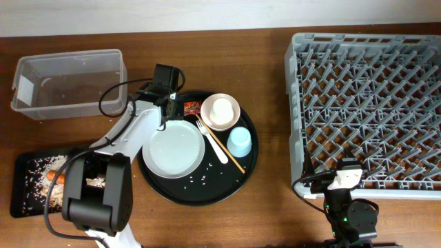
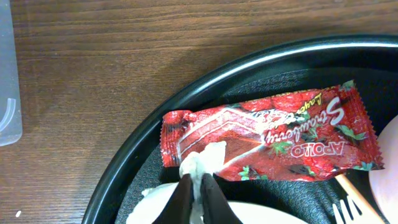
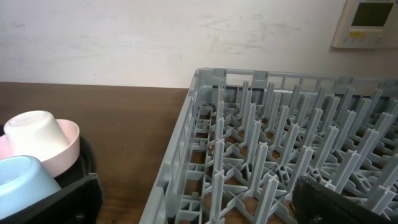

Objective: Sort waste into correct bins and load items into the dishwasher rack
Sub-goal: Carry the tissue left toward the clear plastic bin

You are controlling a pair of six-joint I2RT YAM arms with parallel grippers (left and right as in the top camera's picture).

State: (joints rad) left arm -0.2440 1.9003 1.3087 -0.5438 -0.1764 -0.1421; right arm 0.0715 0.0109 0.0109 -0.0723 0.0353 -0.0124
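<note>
My left gripper (image 2: 198, 190) is shut on a crumpled white tissue (image 2: 203, 158) at the back left of the round black tray (image 2: 155, 118). The tissue lies against a red snack wrapper (image 2: 273, 134). The pale grey plate (image 1: 173, 148), the pinkish bowl (image 1: 231, 117) with a small white cup (image 1: 222, 109) in it, a light blue cup (image 1: 239, 142), a white fork (image 1: 210, 138) and chopsticks (image 1: 226, 150) rest on that tray. My right gripper (image 3: 199, 199) hangs open at the near left corner of the grey dishwasher rack (image 1: 365, 103), holding nothing.
A clear plastic tub (image 1: 69, 83) stands at the back left. A shallow black rectangular tray (image 1: 27, 200) at the front left holds rice and an orange carrot piece (image 1: 54, 176). Rice grains are scattered on the round tray's front.
</note>
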